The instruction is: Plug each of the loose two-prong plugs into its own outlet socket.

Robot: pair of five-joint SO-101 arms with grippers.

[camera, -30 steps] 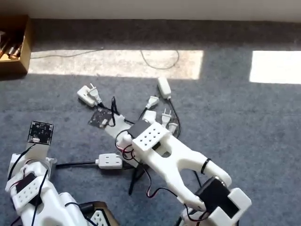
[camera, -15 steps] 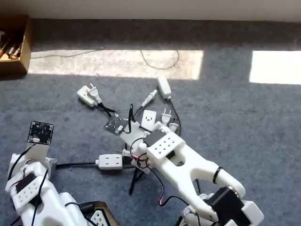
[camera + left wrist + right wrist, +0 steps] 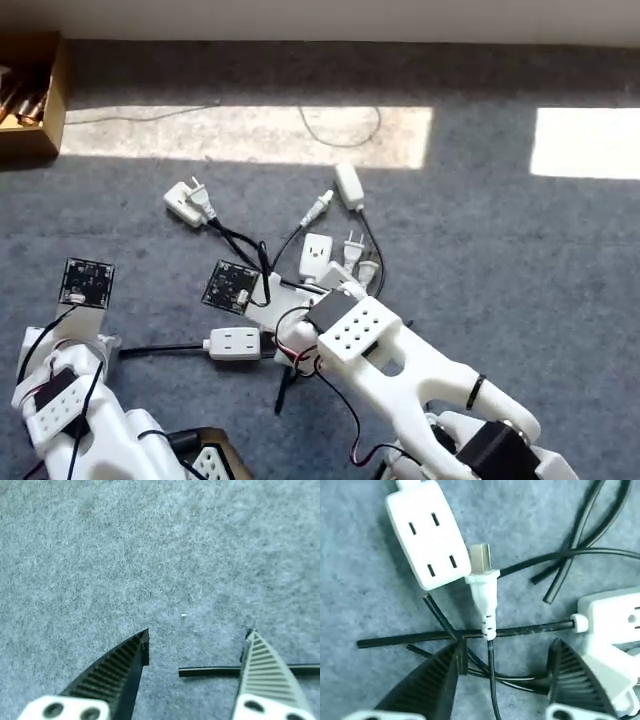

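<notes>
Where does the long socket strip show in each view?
High view: strip lies low centre-left on the carpet, its cord running left.
Right wrist view: strip ahead of the right gripper, a plug with its prongs at the strip's end.
Left wrist view: a black cable by the left gripper, possibly the strip's cord.
Shared landmark: the small socket, in the high and right wrist views.

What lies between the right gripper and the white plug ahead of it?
Only cabling: a black cable crosses at the cord end of the white plug, between it and the open right gripper. Nothing visible separates its prongs from the white outlet socket beside them.
</notes>
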